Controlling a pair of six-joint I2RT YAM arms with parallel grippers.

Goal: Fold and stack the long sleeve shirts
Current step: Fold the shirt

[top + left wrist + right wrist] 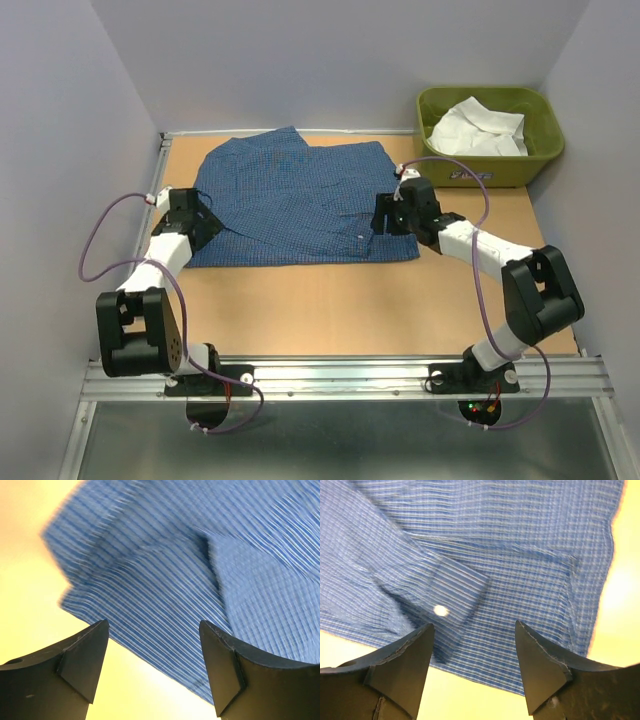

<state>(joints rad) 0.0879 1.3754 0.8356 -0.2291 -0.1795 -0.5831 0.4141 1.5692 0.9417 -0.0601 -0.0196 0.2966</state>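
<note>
A blue checked long sleeve shirt (295, 205) lies spread on the wooden table, partly folded, sleeves laid over its body. My left gripper (203, 226) hovers over its left edge, jaws open with only cloth (165, 595) and table below them. My right gripper (385, 217) hangs over the shirt's right side, open and empty, above the buttoned cuff (451, 591) and the hem. A white shirt (478, 130) lies crumpled in the green tub at the back right.
The olive-green tub (535, 160) stands at the table's back right corner. White walls close in the left, back and right sides. Bare wood (350, 305) runs between the shirt and the arm bases' metal rail (340, 378).
</note>
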